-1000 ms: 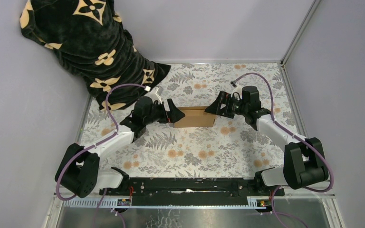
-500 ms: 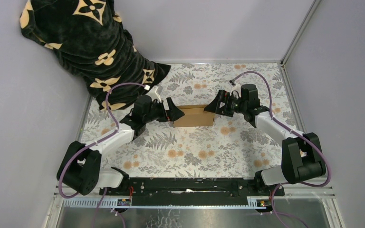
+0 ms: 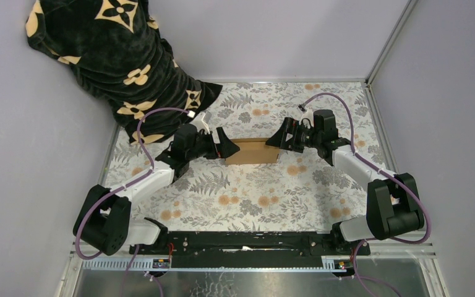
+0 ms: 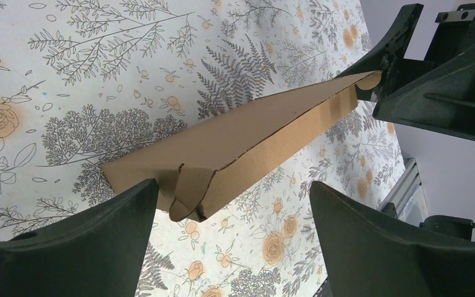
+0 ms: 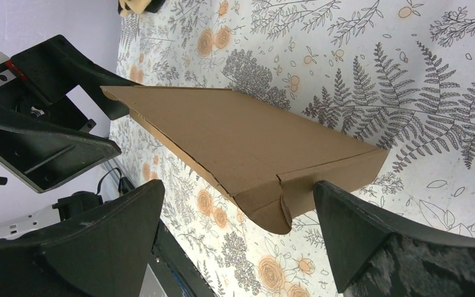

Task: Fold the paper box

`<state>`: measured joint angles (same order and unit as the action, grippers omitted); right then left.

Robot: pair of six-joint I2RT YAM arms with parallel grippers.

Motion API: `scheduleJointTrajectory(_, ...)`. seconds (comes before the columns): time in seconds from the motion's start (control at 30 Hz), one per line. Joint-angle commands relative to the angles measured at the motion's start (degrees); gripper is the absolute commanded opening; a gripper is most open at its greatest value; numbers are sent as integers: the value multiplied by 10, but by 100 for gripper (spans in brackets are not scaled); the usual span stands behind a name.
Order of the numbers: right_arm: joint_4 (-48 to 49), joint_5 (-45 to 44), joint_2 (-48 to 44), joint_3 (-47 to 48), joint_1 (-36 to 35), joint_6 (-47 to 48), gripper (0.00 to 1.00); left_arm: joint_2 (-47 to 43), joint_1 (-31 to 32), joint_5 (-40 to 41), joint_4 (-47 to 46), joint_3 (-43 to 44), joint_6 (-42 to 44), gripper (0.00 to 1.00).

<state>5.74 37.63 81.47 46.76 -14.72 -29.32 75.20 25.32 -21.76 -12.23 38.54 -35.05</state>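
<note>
The paper box [image 3: 252,151] is a brown cardboard piece lying on the floral table, with its long sides partly folded up. My left gripper [image 3: 226,147] stands open at its left end. My right gripper [image 3: 276,141] stands open at its right end. In the left wrist view the paper box [image 4: 241,133] has a curled corner tab between the fingers of the left gripper [image 4: 234,192], close to the left fingertip [image 4: 142,198]. In the right wrist view the box [image 5: 247,136] ends between the fingers of the right gripper [image 5: 240,192], near the right fingertip [image 5: 331,198]. Neither gripper holds anything.
A black blanket with tan flowers [image 3: 111,55] hangs over the back left corner. Purple walls close in the table on the left, back and right. A black rail [image 3: 241,240] runs along the near edge between the arm bases.
The right gripper has stayed in place at the box's right end. The left arm has shifted only slightly. Both grippers stay open.
</note>
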Motion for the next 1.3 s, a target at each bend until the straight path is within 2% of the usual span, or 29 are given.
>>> scheduleJointTrajectory(0.0,-2,17,-22,30,1,13,100,-14,-4,-11,5,13,8,99)
scheduleJointTrajectory(1.27,9,17,-18,25,6,8,100,-49,-11,4,24,-9,7,99)
